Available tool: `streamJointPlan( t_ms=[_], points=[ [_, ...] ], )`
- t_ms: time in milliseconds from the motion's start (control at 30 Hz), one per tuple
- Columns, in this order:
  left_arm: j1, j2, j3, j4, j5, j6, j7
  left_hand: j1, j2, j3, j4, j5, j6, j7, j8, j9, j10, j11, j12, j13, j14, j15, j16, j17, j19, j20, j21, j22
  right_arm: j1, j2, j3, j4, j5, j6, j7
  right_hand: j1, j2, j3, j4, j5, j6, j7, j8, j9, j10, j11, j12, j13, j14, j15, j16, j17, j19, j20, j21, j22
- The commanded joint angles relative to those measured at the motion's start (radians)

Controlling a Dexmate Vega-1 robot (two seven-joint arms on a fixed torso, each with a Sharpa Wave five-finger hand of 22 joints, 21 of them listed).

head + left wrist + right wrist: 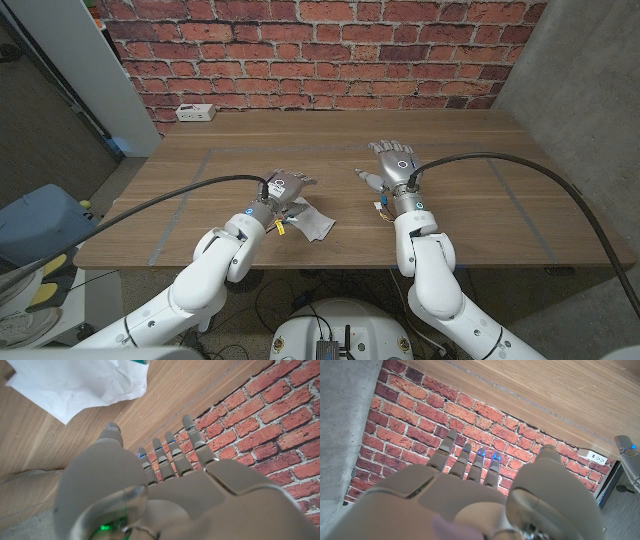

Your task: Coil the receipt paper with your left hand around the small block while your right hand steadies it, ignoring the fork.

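Note:
The crumpled white receipt paper [312,222] lies on the table near the front edge, just right of my left wrist; in the left wrist view the paper [75,385] shows beyond the thumb side of the hand. My left hand [286,186] is over the table beside the paper with its fingers [172,452] stretched out and apart, holding nothing. My right hand [395,160] is further right and further back, its fingers [470,462] also extended and apart, empty. The small pale items by the right wrist are connectors on the arm's own wiring, not the block.
The wooden table [470,170] has faint taped lines on it. A white power strip [194,113] lies at the back left corner against the brick wall [330,50]. A blue bin [40,225] stands on the floor to the left.

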Motion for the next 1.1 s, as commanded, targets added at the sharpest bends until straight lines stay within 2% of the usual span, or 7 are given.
streamJointPlan(
  t_ms=[33, 200, 333, 500, 700, 933, 1100],
  points=[
    [0.078, -0.004, -0.123, 0.071, -0.348, -0.176, 0.455, -0.018, 0.005, 0.002, 0.014, -0.002, 0.003, 0.012, 0.007, 0.001, 0.006, 0.008, -0.004, -0.003, 0.002, -0.027, 0.009, -0.003, 0.0, 0.004, -0.005, 0.003, -0.004, 0.036, 0.026, 0.032, 0.236, 0.053, -0.227, 0.007, 0.015, 0.008, -0.004, 0.006, 0.021, 0.004, 0.002, -0.001, 0.017, 0.001, -0.002, 0.001, 0.014, -0.041, 0.001, -0.001, 0.015, -0.003, 0.006, 0.0],
    [0.074, -0.004, -0.146, 0.118, -0.467, -0.274, 0.559, -0.041, 0.014, 0.0, 0.025, -0.001, 0.004, 0.018, 0.008, 0.001, -0.007, 0.013, -0.014, -0.009, 0.003, -0.016, 0.01, -0.012, -0.003, 0.003, -0.012, 0.003, 0.005, 0.048, 0.038, 0.057, 0.386, 0.101, -0.353, 0.012, 0.02, 0.014, -0.008, 0.006, 0.038, 0.008, 0.006, -0.001, 0.025, 0.002, -0.002, 0.0, 0.019, -0.04, 0.001, -0.003, 0.021, -0.008, 0.006, 0.0],
    [0.062, -0.004, -0.156, 0.152, -0.546, -0.344, 0.604, -0.059, 0.016, 0.0, 0.03, 0.001, -0.016, 0.018, 0.0, 0.0, -0.028, 0.017, -0.03, -0.019, -0.022, -0.007, 0.0, -0.024, -0.013, -0.007, -0.023, 0.003, 0.014, 0.051, 0.047, 0.077, 0.501, 0.15, -0.438, 0.017, 0.024, 0.02, -0.011, 0.006, 0.049, 0.012, 0.007, -0.001, 0.034, 0.006, -0.001, 0.0, 0.024, -0.039, 0.001, -0.004, 0.028, -0.01, 0.007, 0.0],
    [0.045, -0.003, -0.164, 0.193, -0.629, -0.424, 0.634, -0.079, 0.023, 0.002, 0.035, 0.004, -0.046, 0.018, -0.007, -0.002, -0.04, 0.023, -0.043, -0.032, -0.042, 0.004, -0.005, -0.04, -0.034, 0.005, -0.039, 0.003, 0.02, 0.052, 0.068, 0.107, 0.663, 0.243, -0.543, 0.024, 0.03, 0.028, -0.016, 0.005, 0.062, 0.017, 0.008, -0.002, 0.044, 0.015, -0.001, 0.0, 0.032, -0.035, 0.002, -0.005, 0.039, -0.015, 0.009, 0.0],
    [0.023, -0.009, -0.175, 0.257, -0.719, -0.547, 0.68, -0.113, 0.03, 0.003, 0.044, 0.007, -0.072, 0.02, -0.007, -0.005, -0.058, 0.032, -0.061, -0.053, -0.105, 0.006, -0.019, -0.067, -0.065, -0.028, -0.065, 0.003, 0.03, 0.046, 0.083, 0.145, 0.819, 0.36, -0.634, 0.031, 0.035, 0.036, -0.021, 0.003, 0.078, 0.025, 0.009, -0.002, 0.053, 0.027, -0.002, 0.0, 0.035, -0.031, 0.002, -0.006, 0.047, -0.026, 0.009, 0.0],
    [0.004, -0.019, -0.197, 0.348, -0.844, -0.73, 0.701, -0.137, 0.034, 0.004, 0.05, 0.009, -0.086, 0.031, -0.007, -0.007, -0.073, 0.037, -0.071, -0.069, -0.123, 0.012, -0.015, -0.087, -0.079, -0.061, -0.081, 0.002, 0.041, 0.032, 0.092, 0.175, 0.959, 0.479, -0.688, 0.035, 0.039, 0.045, -0.026, -0.001, 0.094, 0.041, 0.009, -0.002, 0.062, 0.038, -0.003, 0.0, 0.05, -0.024, 0.005, -0.007, 0.063, -0.041, 0.012, 0.0],
    [-0.014, -0.037, -0.211, 0.426, -0.938, -0.877, 0.694, -0.161, 0.043, 0.005, 0.058, 0.009, -0.097, 0.055, -0.007, -0.009, -0.072, 0.047, -0.074, -0.084, -0.141, 0.01, -0.015, -0.104, -0.086, -0.086, -0.094, 0.002, 0.041, 0.026, 0.116, 0.214, 1.085, 0.628, -0.72, 0.032, 0.043, 0.053, -0.026, -0.008, 0.108, 0.061, 0.006, -0.002, 0.071, 0.07, -0.006, 0.0, 0.068, -0.013, 0.008, -0.008, 0.085, -0.045, 0.015, -0.001]
  ],
)
